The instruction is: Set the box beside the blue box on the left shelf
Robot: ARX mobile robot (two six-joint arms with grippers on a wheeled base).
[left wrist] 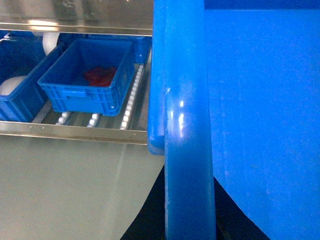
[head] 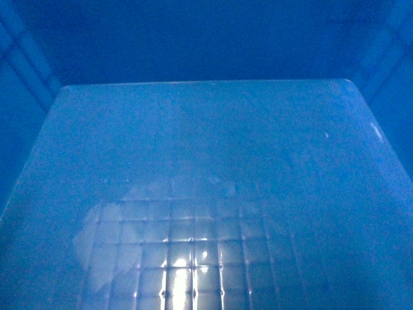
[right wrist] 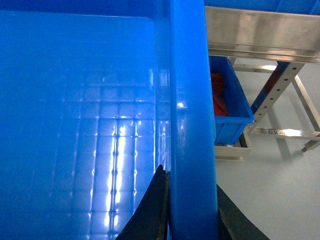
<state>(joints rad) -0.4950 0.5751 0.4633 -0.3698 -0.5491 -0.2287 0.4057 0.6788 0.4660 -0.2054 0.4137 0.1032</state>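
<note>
Box [head: 206, 194] held by both arms, right gripper [right wrist: 192, 220] clamped astride its rim, left gripper's state unclear; left shelf [left wrist: 100, 131] and smaller blue bin [left wrist: 87, 75] lie far-left of it.

Box [head: 206, 194]: large bright-blue plastic crate, glossy, thick rolled rim, faint grid-patterned floor, empty. Its interior fills the head view, far wall at top. Held off the ground, rim upright in both wrist views.

Left shelf [left wrist: 75, 131]: grey metal flow rack, rows of small white rollers in rails, metal front lip. Lies left of and beyond the box, apart from it.
</note>
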